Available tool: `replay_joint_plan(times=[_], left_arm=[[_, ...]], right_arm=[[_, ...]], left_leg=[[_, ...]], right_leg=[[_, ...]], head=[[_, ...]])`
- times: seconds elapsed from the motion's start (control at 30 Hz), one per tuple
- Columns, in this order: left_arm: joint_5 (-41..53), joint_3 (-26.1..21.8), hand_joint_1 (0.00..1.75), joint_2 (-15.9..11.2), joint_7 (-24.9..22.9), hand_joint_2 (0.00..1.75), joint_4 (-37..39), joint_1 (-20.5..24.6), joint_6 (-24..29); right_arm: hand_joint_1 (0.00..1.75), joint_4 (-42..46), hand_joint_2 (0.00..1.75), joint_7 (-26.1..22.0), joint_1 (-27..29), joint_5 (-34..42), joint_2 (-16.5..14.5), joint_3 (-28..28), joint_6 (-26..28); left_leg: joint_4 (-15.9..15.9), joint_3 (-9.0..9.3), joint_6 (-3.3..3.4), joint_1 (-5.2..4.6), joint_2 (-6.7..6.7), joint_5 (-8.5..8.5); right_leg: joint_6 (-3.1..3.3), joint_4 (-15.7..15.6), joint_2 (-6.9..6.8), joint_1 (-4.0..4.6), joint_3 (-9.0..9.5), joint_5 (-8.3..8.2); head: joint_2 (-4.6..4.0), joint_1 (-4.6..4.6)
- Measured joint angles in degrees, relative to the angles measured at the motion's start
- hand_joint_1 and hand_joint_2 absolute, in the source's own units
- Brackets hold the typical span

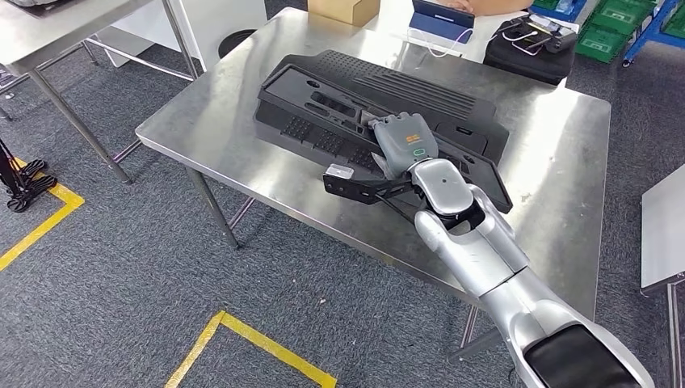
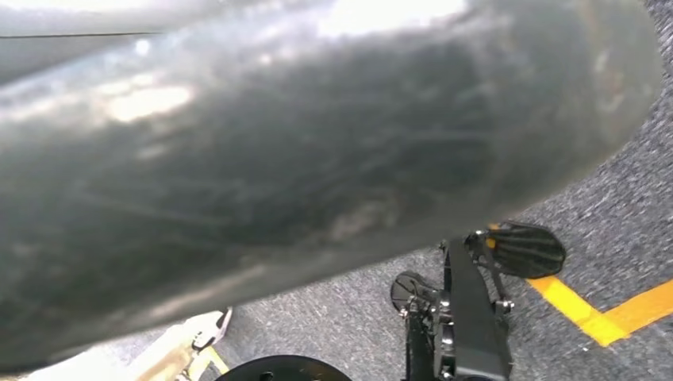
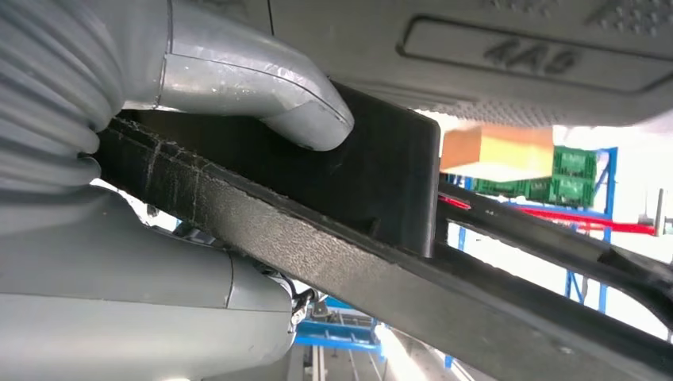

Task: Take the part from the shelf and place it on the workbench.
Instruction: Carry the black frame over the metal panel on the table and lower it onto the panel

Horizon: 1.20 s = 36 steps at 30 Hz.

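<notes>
The robot's silver right arm (image 1: 493, 267) reaches in from the lower right, nearest the camera, and stretches forward over a stainless steel workbench (image 1: 557, 153). On the workbench lies the part (image 1: 355, 105), a large flat black plastic panel with ribbed and perforated areas; it lies across the middle of the table, and its near edge sits close to the table's front rim. At the end of the arm, the right hand (image 1: 404, 145) rests on the part's near edge, its grey back facing up. In the right wrist view the thick grey thumb (image 3: 262, 87) presses against the black plastic on one side, with the edge of the part (image 3: 333, 238) running between the thumb and the rest of the hand, so the hand is clamped on the part. Beyond the workbench, at its far side, sit a cardboard box (image 1: 343, 10) and a dark bag (image 1: 529, 48). Yellow tape lines (image 1: 250, 343) mark the grey carpet floor.
</notes>
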<state>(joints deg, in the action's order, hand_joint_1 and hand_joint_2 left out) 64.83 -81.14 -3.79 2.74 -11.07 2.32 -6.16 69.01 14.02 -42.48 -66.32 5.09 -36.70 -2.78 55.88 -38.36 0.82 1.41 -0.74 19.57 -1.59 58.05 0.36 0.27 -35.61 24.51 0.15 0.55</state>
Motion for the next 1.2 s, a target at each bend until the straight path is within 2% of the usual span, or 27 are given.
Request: replay_joint_plan(times=[0.03,0.1,0.13,0.17,0.2,0.23,0.27,0.3,0.37,0.43,0.5,0.53,0.6,0.63,0.67,0.7,0.77,0.8,0.83,0.87,0.9,1.0,1.03,1.07,1.13,1.17,1.2], left_arm=[[0.0,0.0,0.00,0.0,0.0,0.00,0.0,0.0,0.0],[0.0,0.0,0.00,0.0,0.0,0.00,0.0,0.1,0.0],[0.0,0.0,0.00,0.0,0.0,0.00,0.0,0.1,0.0],[0.0,0.0,0.00,0.1,0.0,0.00,0.0,0.1,0.0],[0.0,0.0,0.00,0.1,0.0,0.00,0.0,0.1,0.0],[0.0,-0.1,0.00,0.2,0.0,0.00,0.0,0.1,-0.1],[0.0,-0.1,0.00,0.2,0.0,0.00,0.0,0.1,-0.1],[0.0,-0.1,0.00,0.2,0.0,0.00,0.0,0.1,-0.1],[0.0,-0.1,0.00,0.3,0.0,0.00,0.0,0.1,-0.1],[0.0,-0.1,0.00,0.4,0.0,0.00,0.0,0.0,-0.1],[0.0,-0.1,0.00,0.5,0.0,0.00,0.0,0.0,-0.1],[0.0,-0.1,0.00,0.5,0.0,0.00,0.0,0.0,-0.1],[0.0,-0.1,0.00,0.5,0.0,0.00,0.0,-0.1,-0.1],[0.0,-0.1,0.00,0.4,0.0,0.00,0.0,-0.2,-0.1],[0.0,-0.1,0.00,0.4,0.0,0.00,0.0,-0.3,-0.1],[0.0,-0.1,0.00,0.4,0.0,0.00,0.0,-0.3,-0.1],[0.0,-0.1,0.00,0.4,0.0,0.00,0.0,-0.3,-0.1],[0.0,-0.1,0.00,0.6,0.0,0.00,0.1,-0.2,-0.1],[0.0,-0.1,0.00,0.7,0.0,0.00,0.1,-0.2,0.0],[0.0,-0.1,0.00,0.9,0.0,0.00,0.2,-0.1,0.0],[0.0,-0.1,0.00,1.1,0.0,0.00,0.3,0.0,0.0],[-0.1,-0.1,0.00,1.0,0.0,0.00,0.1,-0.1,0.0],[-0.2,-0.2,0.00,0.9,0.0,0.00,0.1,-0.1,0.0],[-0.2,-0.3,0.00,0.9,0.0,0.00,0.0,-0.2,0.0],[-0.4,-0.4,0.00,0.9,0.0,0.00,0.0,-0.3,0.1],[-0.5,-0.4,0.00,0.8,0.0,0.00,0.0,-0.3,0.1],[-0.6,-0.5,0.00,0.8,0.0,0.00,0.0,-0.4,0.1]], right_arm=[[1.75,0.0,1.75,0.0,-0.1,0.0,0.0,0.0,0.0],[1.75,-0.2,1.75,0.0,-0.2,0.0,0.1,0.0,-0.1],[1.75,-0.3,1.75,0.0,-0.1,0.0,0.1,0.0,-0.1],[1.75,-0.5,1.75,0.0,0.1,0.0,0.1,-0.1,-0.1],[1.75,-0.6,1.75,0.0,0.2,0.0,0.2,-0.1,-0.1],[1.75,-0.7,1.75,0.0,0.2,0.0,0.2,-0.1,-0.1],[1.75,-0.8,1.75,0.0,0.1,0.0,0.2,-0.1,-0.1],[1.75,-0.8,1.75,0.0,0.0,0.0,0.2,-0.1,-0.1],[1.75,-0.8,1.75,0.0,-0.2,0.0,0.1,-0.1,-0.1],[1.75,-0.8,1.75,0.0,-0.2,0.0,0.1,-0.1,-0.1],[1.75,-0.8,1.75,0.0,-0.2,0.0,0.1,0.0,-0.1],[1.75,-0.8,1.75,0.0,-0.3,0.0,0.1,0.0,-0.1],[1.75,-0.9,1.75,0.0,-0.2,0.0,-0.1,-0.1,-0.2],[1.75,-0.9,1.75,0.0,-0.1,0.0,-0.2,-0.1,-0.2],[1.75,-0.9,1.75,0.0,0.0,0.0,-0.3,-0.2,-0.2],[1.75,-0.9,1.75,0.0,0.1,0.0,-0.3,-0.2,-0.2],[1.75,-0.9,1.75,0.0,0.1,0.0,-0.4,-0.3,-0.2],[1.75,-0.9,1.75,0.0,0.0,0.0,-0.4,-0.3,-0.2],[1.75,-0.9,1.75,0.0,-0.1,0.0,-0.4,-0.2,-0.2],[1.75,-0.9,1.75,0.0,-0.2,0.0,-0.4,-0.2,-0.2],[1.75,-0.9,1.75,0.0,-0.3,0.0,-0.4,-0.2,-0.2],[1.75,-0.9,1.75,0.0,-0.3,0.0,-0.6,-0.3,-0.2],[1.75,-0.9,1.75,0.0,-0.2,0.0,-0.7,-0.3,-0.2],[1.75,-0.9,1.75,0.0,-0.2,0.0,-0.7,-0.3,-0.2],[1.75,-1.1,1.75,0.0,0.1,0.0,-0.6,-0.3,-0.2],[1.75,-1.2,1.75,0.0,0.3,0.0,-0.6,-0.4,-0.3],[1.75,-1.3,1.75,0.0,0.5,-0.1,-0.6,-0.4,-0.4]], left_leg=[[-0.4,0.36,0.15,0.25,-0.10,-0.16],[-0.5,0.55,0.19,0.44,-0.25,-0.15],[-0.5,0.54,0.06,0.57,-0.29,-0.12],[-0.5,0.53,-0.13,0.75,-0.32,-0.08],[-0.5,0.52,-0.42,0.98,-0.32,-0.05],[-0.4,0.53,-0.78,1.25,-0.32,-0.02],[-0.4,0.55,-1.21,1.45,-0.31,0.01],[-0.2,0.51,-1.72,1.54,-0.34,0.06],[-0.2,0.57,-2.79,1.62,-0.51,0.06],[-0.6,0.84,-3.66,1.92,-0.82,-0.06],[0.4,0.37,-3.93,2.22,-0.77,0.70],[2.8,-0.69,-3.94,2.24,-0.46,1.94],[11.3,-4.54,-3.94,2.14,0.33,5.53],[15.4,-6.60,-4.04,2.12,0.57,6.83],[17.7,-7.94,-4.12,2.14,0.66,7.11],[17.6,-8.16,-4.21,2.21,0.68,6.27],[11.4,-5.37,-4.92,2.64,0.67,2.77],[8.3,-3.60,-5.37,2.86,0.78,2.01],[6.4,-2.46,-5.40,3.06,0.94,1.96],[6.0,-2.09,-5.26,3.11,1.12,2.69],[6.1,-2.14,-4.61,3.03,1.22,3.42],[6.2,-1.91,-3.03,2.45,1.44,4.23],[6.0,-1.58,-2.74,2.22,1.58,4.37],[5.8,-1.29,-2.49,2.01,1.73,4.53],[5.5,-0.74,-2.04,1.50,1.86,5.02],[5.4,-0.32,-1.77,1.13,1.93,5.39],[5.4,0.25,-1.50,0.72,1.99,5.81]], right_leg=[[0.05,2.5,0.00,-0.08,-1.13,1.28],[0.09,10.0,-0.01,-0.56,-4.62,4.57],[-0.14,13.1,-0.02,-0.89,-6.12,5.65],[-0.63,14.4,-0.03,-1.25,-6.74,5.96],[-1.32,13.5,-0.06,-1.62,-6.21,5.42],[-2.08,10.5,-0.17,-1.94,-4.58,4.25],[-2.76,6.3,-0.45,-2.18,-2.32,2.90],[-3.10,2.4,-0.85,-2.20,-0.07,1.77],[-2.52,-1.9,-1.27,-1.73,2.33,0.56],[-1.26,-2.4,-0.96,-1.13,2.64,0.07],[-0.17,-3.2,-0.70,-1.52,3.46,-0.25],[0.38,-3.6,-0.63,-1.79,4.06,-0.24],[1.23,-3.7,-0.57,-1.98,5.09,0.31],[1.39,-3.7,-0.51,-1.91,5.56,0.65],[1.33,-3.7,-0.39,-1.95,6.04,1.05],[1.06,-3.6,-0.21,-2.11,6.53,1.56],[-0.06,-2.6,0.11,-2.66,7.41,3.23],[-0.74,-1.6,0.22,-2.74,7.33,4.31],[-1.36,-0.6,0.29,-2.71,7.11,5.29],[-1.86,0.2,0.31,-2.58,6.75,6.01],[-2.17,0.6,0.37,-2.50,6.78,6.37],[-2.36,1.5,0.20,-2.50,7.83,6.59],[-2.12,3.9,0.09,-2.38,6.72,6.94],[-1.68,7.8,-0.02,-2.15,4.44,7.74],[-0.50,16.1,-0.01,-1.44,-2.10,9.99],[-0.05,18.4,-0.01,-1.04,-4.95,10.54],[0.25,18.7,-0.01,-0.64,-6.80,10.11]], head=[[0.00,0.08],[0.00,0.16],[0.00,0.15],[0.00,0.15],[0.00,0.16],[0.00,0.17],[0.00,0.22],[0.00,0.38],[0.00,0.64],[0.00,0.70],[0.00,0.61],[0.00,0.51],[0.00,0.36],[0.00,0.34],[0.00,0.34],[0.00,0.34],[0.00,0.30],[0.00,-0.02],[0.00,-0.26],[0.00,-0.29],[0.00,-0.28],[0.00,0.67],[0.00,0.87],[0.00,1.11],[0.00,1.33],[0.00,1.45],[0.00,1.57]])
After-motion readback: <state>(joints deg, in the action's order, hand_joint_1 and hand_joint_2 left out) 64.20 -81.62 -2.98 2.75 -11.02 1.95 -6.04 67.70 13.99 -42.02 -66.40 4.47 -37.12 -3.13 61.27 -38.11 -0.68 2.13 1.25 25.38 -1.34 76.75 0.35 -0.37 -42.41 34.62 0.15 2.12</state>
